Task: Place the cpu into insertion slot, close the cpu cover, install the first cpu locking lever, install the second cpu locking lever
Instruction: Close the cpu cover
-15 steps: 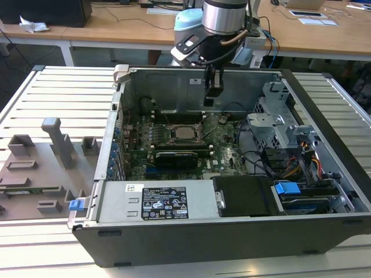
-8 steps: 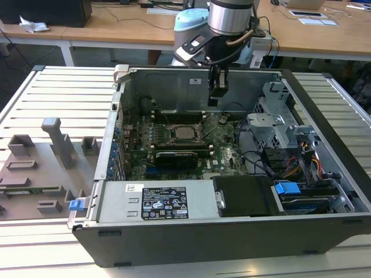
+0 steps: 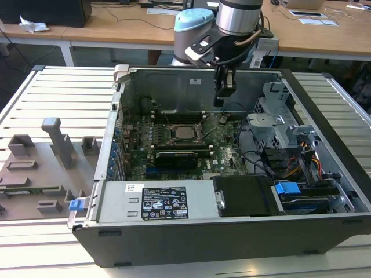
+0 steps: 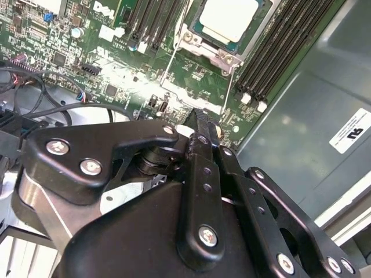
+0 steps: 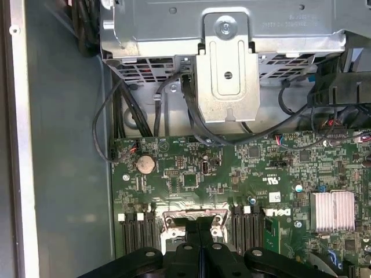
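Note:
The cpu [image 3: 186,133] lies in its socket on the green board, its silver top facing up [image 4: 229,17]. The cpu cover [image 4: 194,99], a thin silvery frame, lies flat around the cpu, and the two thin locking levers stick up from the socket. One lever's free end [image 5: 174,219] is near my fingertips. My gripper [image 3: 219,101] hangs inside the case just to the exterior view's right of the socket. In both wrist views its black fingers [image 4: 200,119] [image 5: 200,229] are shut together with nothing between them. Whether they touch the lever I cannot tell.
A long black card [image 3: 177,156] sits in front of the socket. The labelled power supply [image 3: 165,202] fills the near side. A metal drive cage [image 3: 272,124] [image 5: 226,75] with cables is on the exterior view's right. A grey fixture plate [image 3: 40,168] lies outside the case.

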You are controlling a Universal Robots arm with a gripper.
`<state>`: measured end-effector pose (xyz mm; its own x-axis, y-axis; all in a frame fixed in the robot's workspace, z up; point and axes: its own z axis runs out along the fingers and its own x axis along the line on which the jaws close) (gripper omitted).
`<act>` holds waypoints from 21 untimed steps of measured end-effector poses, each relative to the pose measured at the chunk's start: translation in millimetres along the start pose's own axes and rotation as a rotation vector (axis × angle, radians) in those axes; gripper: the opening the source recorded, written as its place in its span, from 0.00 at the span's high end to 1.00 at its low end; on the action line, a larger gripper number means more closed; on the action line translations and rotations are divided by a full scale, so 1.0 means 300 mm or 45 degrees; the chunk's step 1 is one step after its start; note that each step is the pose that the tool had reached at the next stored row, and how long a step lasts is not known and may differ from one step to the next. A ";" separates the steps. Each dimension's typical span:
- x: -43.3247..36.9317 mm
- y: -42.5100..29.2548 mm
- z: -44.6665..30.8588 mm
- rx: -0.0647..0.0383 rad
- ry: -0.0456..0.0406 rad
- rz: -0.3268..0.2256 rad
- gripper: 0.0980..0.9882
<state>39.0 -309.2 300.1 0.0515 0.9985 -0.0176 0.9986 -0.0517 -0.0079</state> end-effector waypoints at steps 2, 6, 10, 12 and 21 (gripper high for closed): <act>0.000 0.005 0.000 0.001 0.000 0.000 0.99; 0.001 0.018 0.000 0.002 0.000 0.000 0.99; 0.001 0.028 0.000 0.002 0.000 0.000 0.99; 0.002 0.034 0.000 0.003 0.000 0.000 0.99; 0.003 0.052 0.000 0.004 0.000 0.000 0.99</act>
<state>54.7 -309.2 300.1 0.0515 0.9985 -0.0177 0.9986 -0.0517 -0.0108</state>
